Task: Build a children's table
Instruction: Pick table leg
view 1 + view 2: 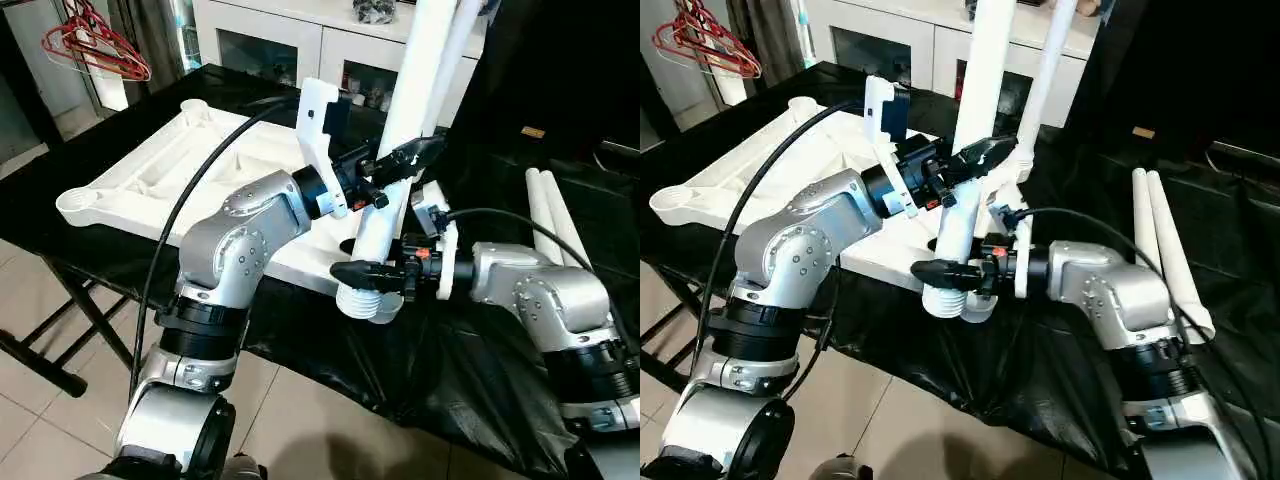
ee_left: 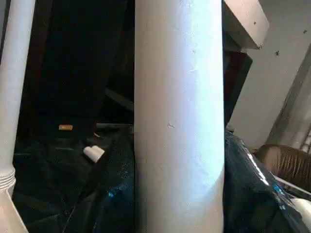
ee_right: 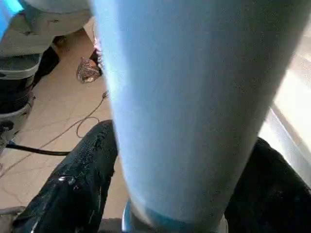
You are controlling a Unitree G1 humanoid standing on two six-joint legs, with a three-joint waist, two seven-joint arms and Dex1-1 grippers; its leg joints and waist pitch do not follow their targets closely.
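The white table top (image 1: 160,165) lies underside up on the black-covered bench, its round corner sockets showing. One white leg (image 1: 415,70) stands tilted over the near right corner, with its ribbed threaded end (image 1: 365,300) hanging just past the top's front edge. My left gripper (image 1: 400,170) is shut on this leg at mid-height. My right gripper (image 1: 368,270) straddles the same leg just above the threads, with its jaws standing wider than the tube. A second leg (image 1: 1045,70) stands upright at the far right corner.
Two more white legs (image 1: 555,220) lie side by side on the black cloth (image 1: 470,360) at the right. A white glass-door cabinet (image 1: 300,35) stands behind the bench, and red hangers (image 1: 95,45) hang at the far left. Tiled floor (image 1: 60,420) lies below the front edge.
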